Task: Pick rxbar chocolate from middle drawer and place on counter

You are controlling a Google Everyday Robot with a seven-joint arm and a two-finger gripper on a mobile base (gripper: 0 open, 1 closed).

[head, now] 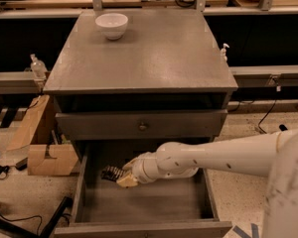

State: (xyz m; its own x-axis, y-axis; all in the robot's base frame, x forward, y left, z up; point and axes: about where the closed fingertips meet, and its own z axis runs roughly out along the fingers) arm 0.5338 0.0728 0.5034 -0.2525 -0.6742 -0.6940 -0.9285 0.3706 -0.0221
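The rxbar chocolate (110, 172), a small flat black wrapped bar with pale marks on its face, sits at the very tip of the white robot arm's tool (118, 176) and juts out to the left of the tool's tan end. The tool is clenched on the bar's right end, holding it a little above the floor of the middle drawer (154, 205), a deep grey wooden box pulled out wide at the bottom of the cabinet. Bar and tool are over the left half of that drawer, near its left wall and towards its back. The arm reaches in from the right, passing over the drawer's right wall. The pale print on the bar is too small to read, and no other brand or writing can be made out. Directly above the open drawer is a shut grey drawer front (179, 125) with a small round metal knob (142, 126). The counter (149, 58), the cabinet's broad, slightly glossy grey worktop, carries a round white bowl (111, 25) near its far left corner. A brown cardboard box (44, 157) stands on the floor to the left of the cabinet.
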